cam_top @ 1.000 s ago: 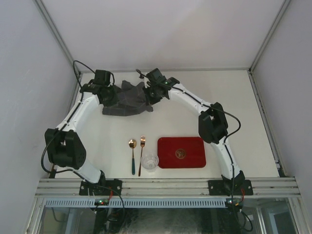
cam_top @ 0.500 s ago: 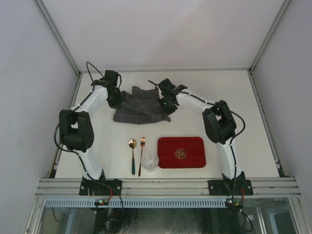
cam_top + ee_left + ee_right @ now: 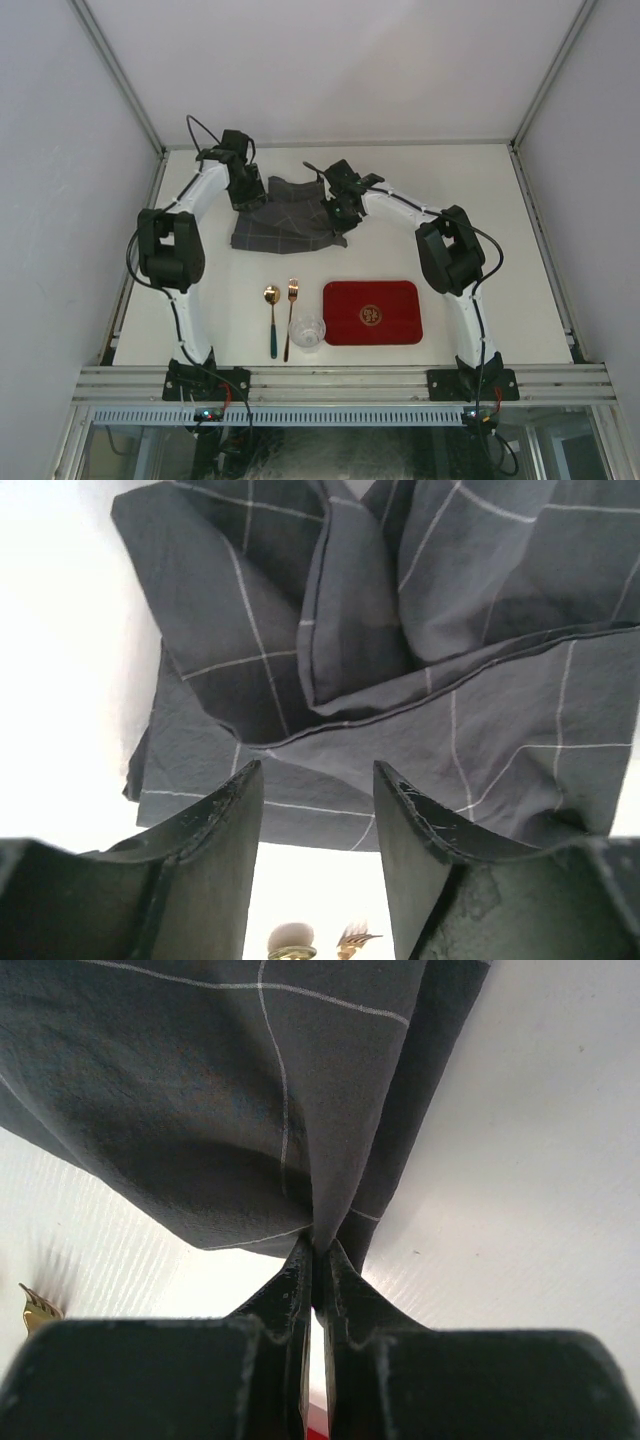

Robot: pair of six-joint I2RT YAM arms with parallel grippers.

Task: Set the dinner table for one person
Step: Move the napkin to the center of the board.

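A dark grey checked cloth (image 3: 285, 218) lies partly spread and rumpled at the back of the off-white dinner table (image 3: 490, 220). My left gripper (image 3: 246, 196) stands open at the cloth's left edge. In the left wrist view the cloth (image 3: 420, 630) lies just beyond the left gripper (image 3: 318, 780), with part of the cloth showing between the fingertips. My right gripper (image 3: 336, 214) is shut on the cloth's right edge. The right wrist view shows a fold of the cloth (image 3: 200, 1090) pinched in the right gripper (image 3: 318, 1250).
Near the front edge lie a gold spoon (image 3: 272, 320) and a gold fork (image 3: 290, 318), side by side. A clear glass (image 3: 307, 331) stands beside them, and a red tray (image 3: 372, 312) lies to its right. An aluminium rail (image 3: 340, 380) runs along the near edge.
My left gripper has opened and let go of the cloth. The cloth has gone from a bunched heap to a flatter spread. The left arm has swung toward the back.
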